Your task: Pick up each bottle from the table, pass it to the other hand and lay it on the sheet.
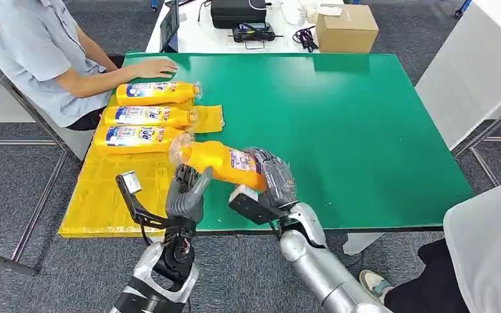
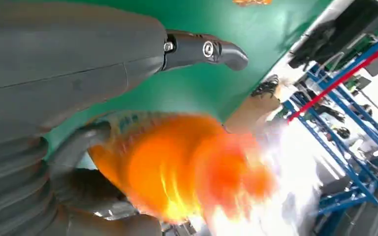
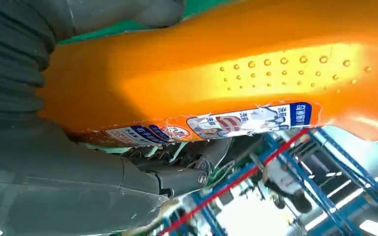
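Bottle (image 1: 218, 163) gripped in right hand (image 1: 271, 179)

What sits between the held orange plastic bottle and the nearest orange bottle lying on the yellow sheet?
Nothing: in the head view, no bare yellow sheet separates the held orange bottle from the nearest lying bottle.

Three bottles (image 1: 147, 115) side by side on the sheet (image 1: 104, 195) at the table's (image 1: 365, 130) left, box (image 1: 346, 27) behind.
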`<state>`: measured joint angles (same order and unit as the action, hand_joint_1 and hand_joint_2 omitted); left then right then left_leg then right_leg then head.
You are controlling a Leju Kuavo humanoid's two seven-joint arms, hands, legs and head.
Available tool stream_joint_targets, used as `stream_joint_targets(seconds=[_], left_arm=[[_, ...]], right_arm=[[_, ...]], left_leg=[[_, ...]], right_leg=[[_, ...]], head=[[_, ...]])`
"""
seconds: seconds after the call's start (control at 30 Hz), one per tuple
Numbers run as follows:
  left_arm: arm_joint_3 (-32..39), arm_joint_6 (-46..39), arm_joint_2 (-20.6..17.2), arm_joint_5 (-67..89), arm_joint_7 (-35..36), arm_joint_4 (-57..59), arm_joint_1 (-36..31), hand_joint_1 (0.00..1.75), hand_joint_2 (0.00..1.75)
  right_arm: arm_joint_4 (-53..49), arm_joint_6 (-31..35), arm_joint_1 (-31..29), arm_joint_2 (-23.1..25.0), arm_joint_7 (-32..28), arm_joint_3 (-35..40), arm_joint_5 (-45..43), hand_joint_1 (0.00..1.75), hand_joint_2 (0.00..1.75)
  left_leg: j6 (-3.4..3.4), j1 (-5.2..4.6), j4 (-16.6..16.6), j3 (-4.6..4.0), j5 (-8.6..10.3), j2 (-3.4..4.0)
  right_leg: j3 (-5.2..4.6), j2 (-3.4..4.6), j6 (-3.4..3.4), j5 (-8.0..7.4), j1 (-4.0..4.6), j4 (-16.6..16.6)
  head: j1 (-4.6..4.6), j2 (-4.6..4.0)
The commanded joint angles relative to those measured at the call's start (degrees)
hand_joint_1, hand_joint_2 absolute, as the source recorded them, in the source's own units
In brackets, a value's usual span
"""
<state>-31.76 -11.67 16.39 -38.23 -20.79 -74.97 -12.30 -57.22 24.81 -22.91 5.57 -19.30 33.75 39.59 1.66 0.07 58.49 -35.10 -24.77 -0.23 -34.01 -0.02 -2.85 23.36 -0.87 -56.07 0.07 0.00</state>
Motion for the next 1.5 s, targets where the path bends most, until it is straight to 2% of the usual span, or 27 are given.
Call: stream_joint_targets(seconds=[0.03,0.13,0.23,0.4,0.63,1.2,1.3,1.5], left_arm=[[-0.69,-5.02,0.47,5.25,-4.3,-0.6,-2.28,0.0,1.75],[-0.51,-5.02,0.7,4.84,-3.75,-1.03,-2.58,0.0,1.75],[-0.65,-7.01,0.96,5.73,-3.8,0.1,-3.37,0.0,1.75],[-0.74,-4.49,1.42,2.11,-1.55,2.43,-4.39,0.0,1.75],[-0.74,-4.49,1.42,2.11,-1.55,2.43,-4.39,0.0,1.75],[-0.54,-3.42,1.98,-1.14,-0.49,3.6,-7.38,0.0,1.75],[-3.44,-1.75,2.11,-2.84,1.76,4.8,-7.95,0.0,1.75],[-3.97,-1.03,1.99,-3.56,2.02,4.7,-7.73,0.0,1.75]], right_arm=[[8.92,3.06,-5.91,1.12,4.68,4.84,7.34,1.75,1.75],[9.1,2.29,-6.35,1.76,4.91,4.24,6.21,1.75,1.75],[11.16,4.23,-7.07,2.05,5.3,4.81,8.22,1.75,1.75],[12.63,4.99,-7.27,3.56,2.95,4.04,5.89,1.75,1.75],[12.63,4.99,-7.27,3.56,2.95,4.04,5.89,1.75,1.75],[11.61,11.74,-6.72,4.77,-0.81,3.34,5.08,1.75,1.75],[11.78,10.18,-5.92,5.57,-4.48,1.32,-0.9,1.75,1.75],[12.06,9.54,-5.99,5.57,-5.05,1.09,-1.99,1.75,1.75]], left_leg=[[-0.07,0.02,0.02,0.15,-0.07,0.08],[-0.06,0.02,0.03,0.08,-0.05,0.09],[-0.1,0.05,0.03,0.2,-0.07,-0.01],[-0.09,0.03,0.03,0.22,-0.07,0.01],[-0.08,0.04,0.01,0.17,-0.05,-0.02],[-0.1,0.04,0.0,0.21,-0.06,0.03],[-0.07,0.03,0.0,0.13,-0.02,-0.09],[-0.1,0.03,-0.04,0.29,-0.07,-0.04]], right_leg=[[0.12,0.07,0.1,0.05,0.03,-0.03],[0.05,0.07,0.08,0.03,0.02,-0.03],[0.19,-0.04,0.12,0.09,0.06,-0.02],[0.21,-0.03,0.12,0.09,0.04,-0.03],[0.17,-0.05,0.1,0.07,0.05,0.0],[0.17,0.0,0.13,0.08,0.05,-0.01],[0.14,-0.11,0.09,0.07,0.03,0.0],[0.28,-0.07,0.13,0.1,0.04,0.04]], head=[[0.0,0.0],[0.0,0.0],[0.02,0.0],[0.02,0.0],[0.0,0.0],[0.02,0.0],[0.02,0.0],[0.02,0.0]])
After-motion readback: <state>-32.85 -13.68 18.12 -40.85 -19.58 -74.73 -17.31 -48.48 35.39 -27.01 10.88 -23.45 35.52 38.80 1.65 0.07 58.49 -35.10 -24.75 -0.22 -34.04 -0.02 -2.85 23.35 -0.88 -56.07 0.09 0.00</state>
